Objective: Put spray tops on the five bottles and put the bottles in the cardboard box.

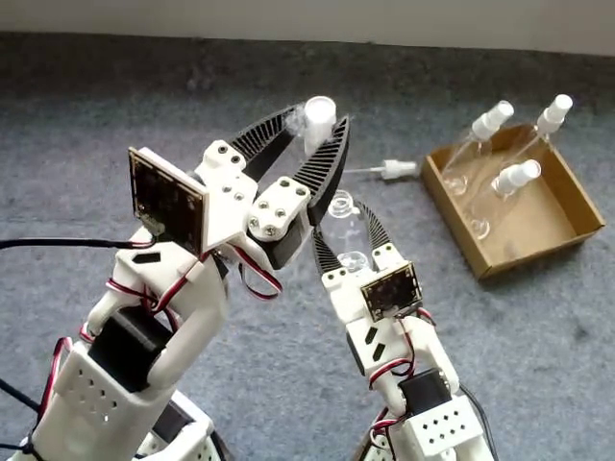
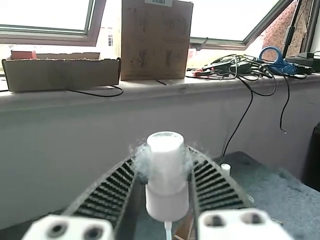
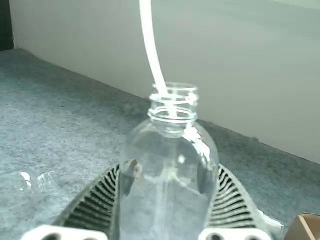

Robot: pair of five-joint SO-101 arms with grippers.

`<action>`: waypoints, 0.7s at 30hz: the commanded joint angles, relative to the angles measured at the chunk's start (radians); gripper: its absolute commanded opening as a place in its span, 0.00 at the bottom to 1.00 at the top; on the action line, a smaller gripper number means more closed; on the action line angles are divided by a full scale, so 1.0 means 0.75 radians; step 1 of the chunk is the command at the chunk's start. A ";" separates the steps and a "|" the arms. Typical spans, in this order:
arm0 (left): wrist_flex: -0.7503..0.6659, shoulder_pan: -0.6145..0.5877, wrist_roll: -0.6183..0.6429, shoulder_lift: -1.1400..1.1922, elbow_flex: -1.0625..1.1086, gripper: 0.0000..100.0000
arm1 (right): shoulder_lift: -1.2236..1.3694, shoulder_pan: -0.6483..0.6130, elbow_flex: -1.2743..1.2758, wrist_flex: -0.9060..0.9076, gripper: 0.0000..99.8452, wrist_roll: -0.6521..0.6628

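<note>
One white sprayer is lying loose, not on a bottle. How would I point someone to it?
Find the cardboard box at the right of the grey table. Just off its left corner the loose spray top lies flat, thin tube pointing toward the arms. The tops in the box sit on bottles and a second top is held in the left gripper; this one lies alone.

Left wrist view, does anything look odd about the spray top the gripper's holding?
Yes. Wisps of what looks like pale fluff cling to the spray top on both sides, right where the left gripper pinches it. Apart from that, no crack or dent shows on it.
</note>
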 commanded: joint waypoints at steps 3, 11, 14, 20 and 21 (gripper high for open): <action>0.000 -0.019 0.020 0.011 0.017 0.00 | -0.013 -0.007 0.118 -0.038 0.11 0.012; -0.254 -0.019 0.023 0.011 0.359 0.00 | -0.013 -0.007 0.118 -0.038 0.11 0.012; -0.411 -0.019 0.023 0.011 0.486 0.00 | -0.013 -0.007 0.120 -0.038 0.11 0.012; -0.440 0.015 0.023 0.003 0.611 0.00 | -0.013 -0.007 0.120 -0.038 0.11 0.012; -0.446 0.030 0.023 0.001 0.629 0.00 | -0.013 -0.007 0.120 -0.038 0.11 0.012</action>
